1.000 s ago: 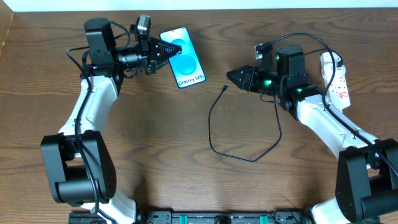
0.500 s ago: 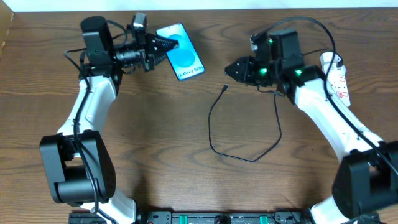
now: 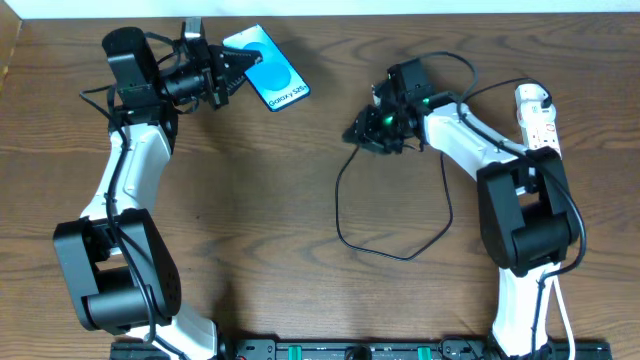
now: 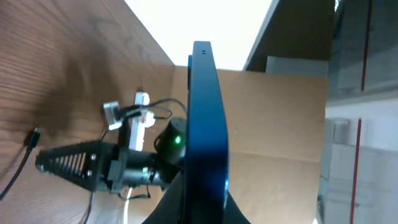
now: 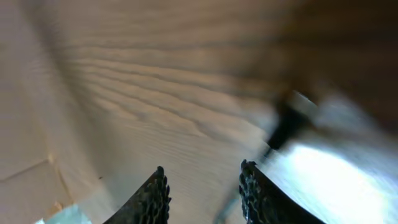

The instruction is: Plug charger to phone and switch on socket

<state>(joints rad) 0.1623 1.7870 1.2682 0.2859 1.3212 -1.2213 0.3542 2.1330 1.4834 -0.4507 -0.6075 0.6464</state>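
Overhead: left end effector [image 3: 243,63] grips phone [image 3: 270,82]; right end effector [image 3: 356,134] parted near charger [image 3: 337,215]; socket [image 3: 538,122] beyond.

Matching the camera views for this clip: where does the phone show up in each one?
Overhead: phone upper left, clamped in the left gripper.
Left wrist: phone edge-on, upright, centre frame.
Right wrist: not in it.
Shared landmark: the right gripper, upper middle overhead, lower left in the left wrist view, bottom centre in its own.
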